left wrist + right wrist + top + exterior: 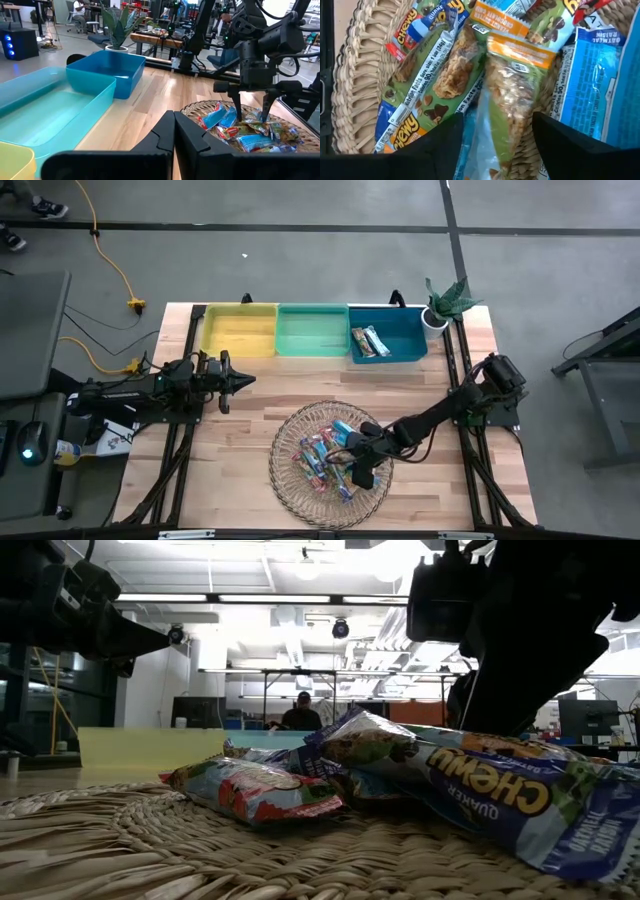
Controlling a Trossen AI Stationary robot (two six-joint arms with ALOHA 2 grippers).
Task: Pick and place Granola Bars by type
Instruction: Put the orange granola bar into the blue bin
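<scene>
Round woven basket (285, 480) sat on the pale wood-plank desk (240, 440), at the desk's near edge, coarse straw-like weave. Inside the basket lay a loose heap of granola bars (322, 458), flat rectangular, shiny crinkled wrappers in light blue, red and green-orange.

Right tool (358, 472) hung low over the basket's right half, its two dark fingers (570, 145) spread wide and straddling a green-and-orange wrapped bar (512, 95) with clear window showing oat clusters. Fingers looked just above or at the wrapper; contact could not be told. Nothing pinched. A second green bar (437, 95) lay just beside it, touching, and a light blue bar (602, 75) on the other side.

Behind the basket, along the desk's far edge, three smooth plastic bins in a row touching: yellow bin (240, 330), green bin (312, 330), blue bin (390, 335). Two wrapped bars (372, 341) lay in the blue bin. A small potted plant (445, 305) stood just beside the blue bin.

Left tool (238, 380) hovered left of the basket, well apart from it, near the yellow bin, fingers (172, 137) pressed together, empty.
</scene>
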